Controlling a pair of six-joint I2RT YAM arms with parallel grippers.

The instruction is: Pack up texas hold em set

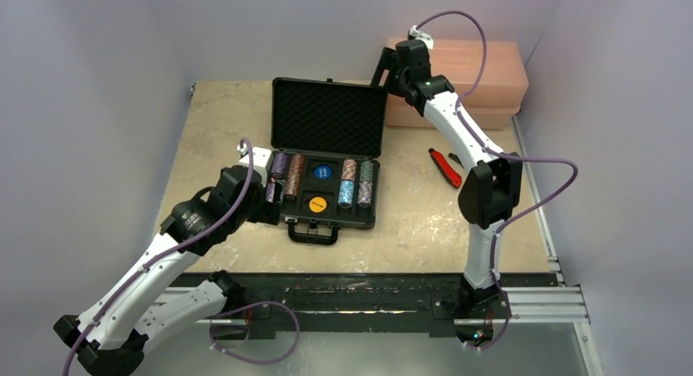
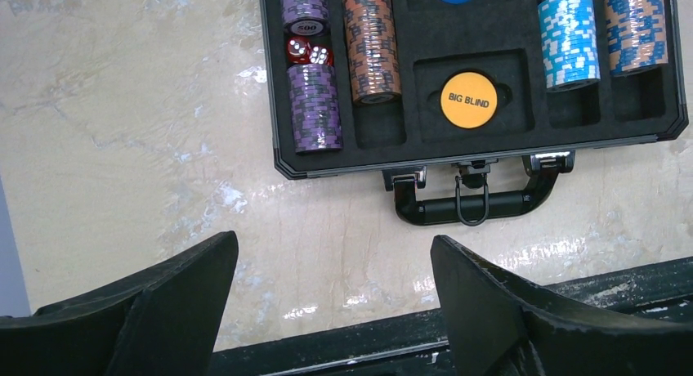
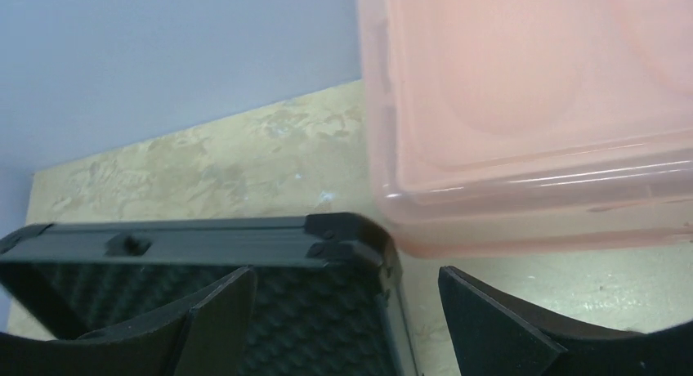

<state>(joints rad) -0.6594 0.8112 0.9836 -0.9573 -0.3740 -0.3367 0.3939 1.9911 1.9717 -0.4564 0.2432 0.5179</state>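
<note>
The black poker case [image 1: 288, 215] lies open on the table, its foam-lined lid [image 1: 328, 118] standing up. Its tray [image 2: 274, 106] holds rows of purple [image 2: 315, 106], orange [image 2: 372, 45] and blue chips [image 2: 568, 37], red dice [image 2: 308, 51], a yellow BIG BLIND button [image 2: 468, 100] and a blue button [image 1: 324, 172]. My left gripper [image 2: 335, 266] is open and empty, above bare table left of the case handle [image 2: 470, 204]. My right gripper [image 3: 347, 298] is open and empty at the lid's top right corner [image 3: 343, 233], which lies between its fingers.
A pink plastic storage box [image 1: 470, 82] stands at the back right, just behind the lid; it fills the upper right of the right wrist view [image 3: 531, 106]. A red-handled tool [image 1: 446, 167] lies on the table right of the case. A black rail [image 1: 368, 298] runs along the table's near edge.
</note>
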